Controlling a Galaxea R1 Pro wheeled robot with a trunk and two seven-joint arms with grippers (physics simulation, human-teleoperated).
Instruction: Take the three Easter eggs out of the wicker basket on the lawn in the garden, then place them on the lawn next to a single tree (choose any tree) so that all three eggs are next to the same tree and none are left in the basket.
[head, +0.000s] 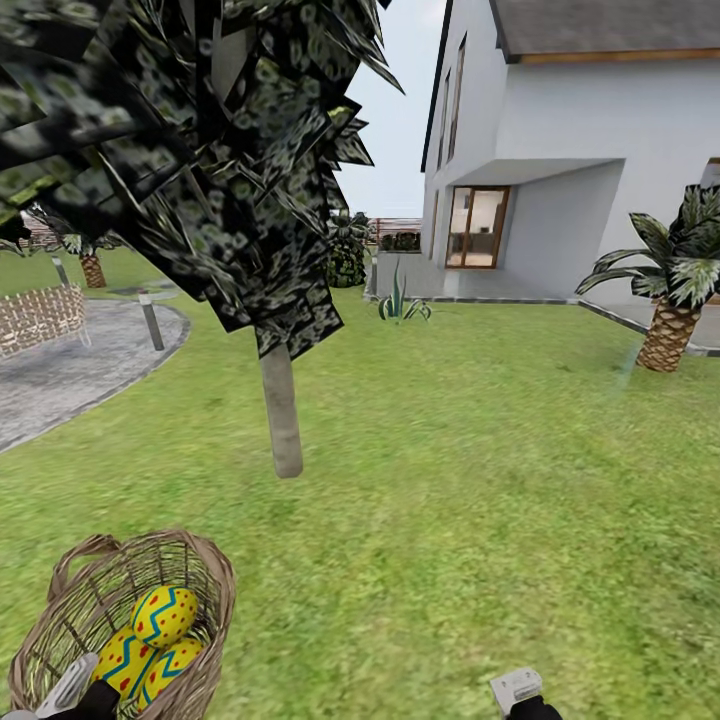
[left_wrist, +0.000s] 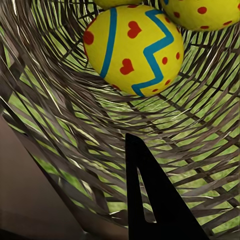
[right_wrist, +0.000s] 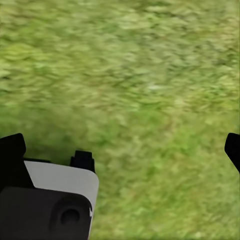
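Because the wicker basket (head: 120, 610) sits at the lower left of the head view, begin there. All three Easter eggs (head: 150, 645) lie inside it, stacked against one another, the top egg resting on the two below. You should expect each egg to be rigid, light and smooth-shelled, so it is likely to slip or roll if pinched off-centre. Take hold across the widest part, at the blue zigzag band, with one finger on each side. The basket wall is open weave and will probably flex or shift if pushed.

The left gripper (head: 70, 690) holds the basket by its near wall, with one finger inside. In the left wrist view one dark finger (left_wrist: 160, 205) points at the nearest egg (left_wrist: 132, 47), apart from it. You cannot tell from these views how wide the left fingers stand.

Moving right, the tree (head: 282, 410) stands on the lawn (head: 480, 480) a short way beyond the basket.

At the lower right, the right gripper (head: 520, 692) hangs low over bare grass. Its fingers (right_wrist: 12, 150) stand wide apart and hold nothing.
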